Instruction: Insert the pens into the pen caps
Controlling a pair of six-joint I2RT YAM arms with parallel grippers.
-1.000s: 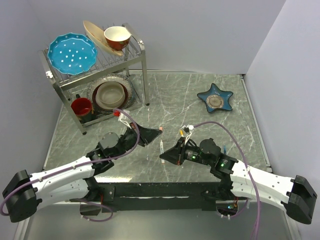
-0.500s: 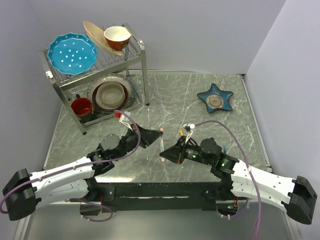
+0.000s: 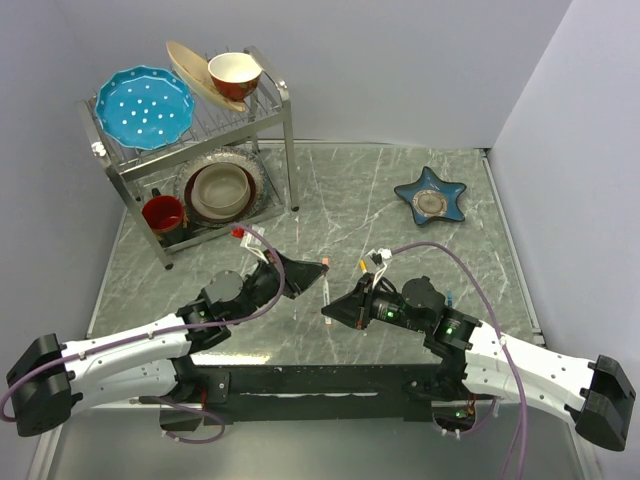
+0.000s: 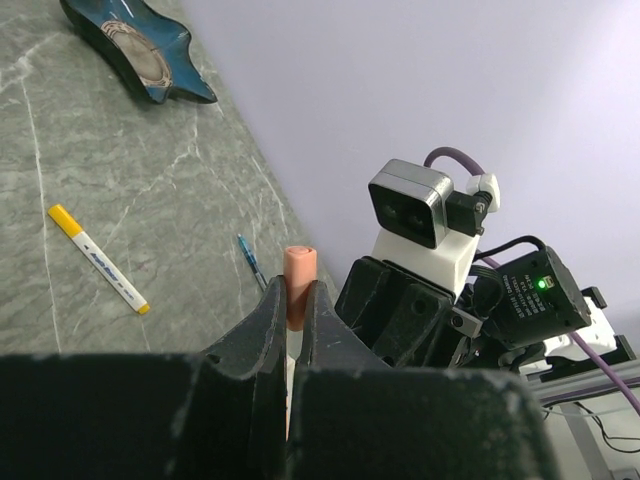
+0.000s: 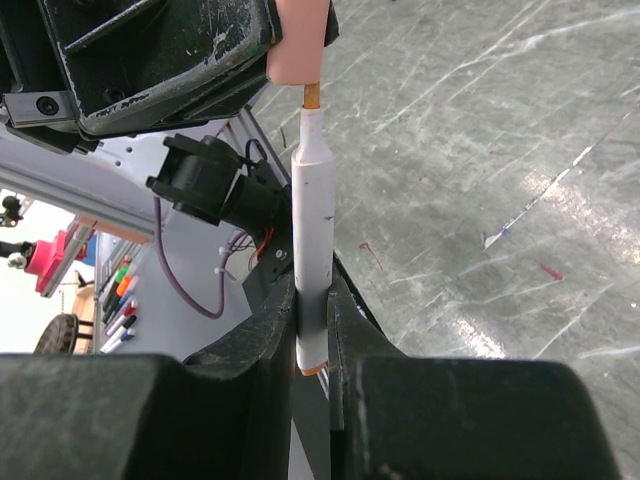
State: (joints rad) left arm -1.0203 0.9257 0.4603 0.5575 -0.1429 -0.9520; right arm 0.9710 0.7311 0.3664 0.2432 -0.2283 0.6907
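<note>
My left gripper [image 4: 295, 290] is shut on a short salmon-orange pen cap [image 4: 298, 272] that sticks out past the fingertips. My right gripper [image 5: 312, 295] is shut on a white-barrelled pen [image 5: 311, 200] with an orange end, held upright. In the right wrist view the pen's orange tip [image 5: 312, 97] sits right at the mouth of the cap [image 5: 298, 45]. In the top view the two grippers [image 3: 315, 268] [image 3: 332, 310] meet above the table's middle, with the pen [image 3: 326, 290] between them. A white pen with yellow ends [image 4: 98, 258] and a dark blue pen [image 4: 250, 262] lie on the table.
A blue star-shaped dish [image 3: 431, 197] sits at the back right. A metal dish rack [image 3: 200, 150] with plates, bowls and a red cup stands at the back left. The blue pen [image 3: 452, 298] lies just behind the right arm.
Both grippers have shifted slightly to the right. The cap and the pen's tip have come together.
</note>
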